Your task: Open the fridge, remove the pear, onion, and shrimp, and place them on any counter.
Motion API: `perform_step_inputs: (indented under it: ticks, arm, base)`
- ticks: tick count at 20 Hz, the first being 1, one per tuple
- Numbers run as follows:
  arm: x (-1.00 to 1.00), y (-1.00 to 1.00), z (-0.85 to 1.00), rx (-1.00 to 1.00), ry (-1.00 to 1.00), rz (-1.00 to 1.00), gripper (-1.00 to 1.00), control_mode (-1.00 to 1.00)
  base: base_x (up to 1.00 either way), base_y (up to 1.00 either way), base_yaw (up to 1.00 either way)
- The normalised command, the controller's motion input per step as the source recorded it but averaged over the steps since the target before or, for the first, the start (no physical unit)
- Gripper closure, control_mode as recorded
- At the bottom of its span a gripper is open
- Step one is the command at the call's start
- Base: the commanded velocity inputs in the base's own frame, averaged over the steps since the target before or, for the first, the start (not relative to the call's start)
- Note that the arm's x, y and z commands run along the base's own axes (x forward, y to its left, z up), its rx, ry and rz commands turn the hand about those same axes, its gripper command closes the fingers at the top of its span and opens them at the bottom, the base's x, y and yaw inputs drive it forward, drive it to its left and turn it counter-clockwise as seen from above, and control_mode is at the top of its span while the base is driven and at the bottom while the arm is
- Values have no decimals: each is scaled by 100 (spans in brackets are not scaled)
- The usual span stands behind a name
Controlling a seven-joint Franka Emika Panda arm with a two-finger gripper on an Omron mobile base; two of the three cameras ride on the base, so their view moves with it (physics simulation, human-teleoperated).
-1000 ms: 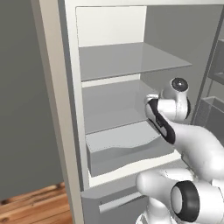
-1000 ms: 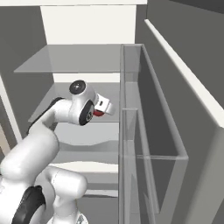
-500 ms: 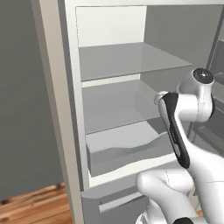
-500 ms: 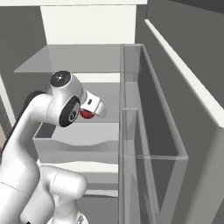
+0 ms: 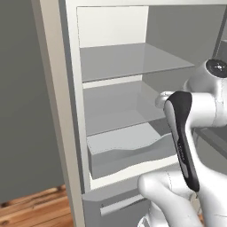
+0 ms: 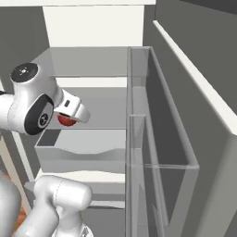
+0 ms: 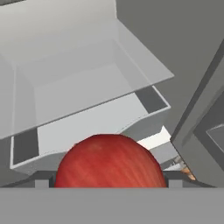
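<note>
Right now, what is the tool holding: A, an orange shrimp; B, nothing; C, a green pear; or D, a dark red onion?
D: a round dark red onion sits right at the tool, in front of the open fridge.

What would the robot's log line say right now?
fridge: door open | end effector: holding onion, wide grip | onion: lifted in front of shelves, above drawer | counter: not reached
</note>
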Motion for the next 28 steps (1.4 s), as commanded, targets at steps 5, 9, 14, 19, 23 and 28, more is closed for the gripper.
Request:
perform_step_inputs:
  ticks: [5, 9, 14, 19, 23, 28]
  arm:
    - [-77, 19, 46, 0, 4, 2, 100, -100]
    - [-22, 0, 2, 0, 0, 0, 100, -100]
    - [0, 0, 0, 0, 0, 0, 100, -100]
    - [-1, 0, 0, 0, 0, 0, 100, -100]
    - [0, 0, 0, 0, 0, 0, 100, 100]
    - [0, 0, 0, 0, 0, 0, 100, 100]
  base:
    - [0, 0, 0]
    - [0, 0, 0]
    - [0, 0, 0]
    - [0, 0, 0]
    - [-56, 40, 33]
    - [-43, 64, 89]
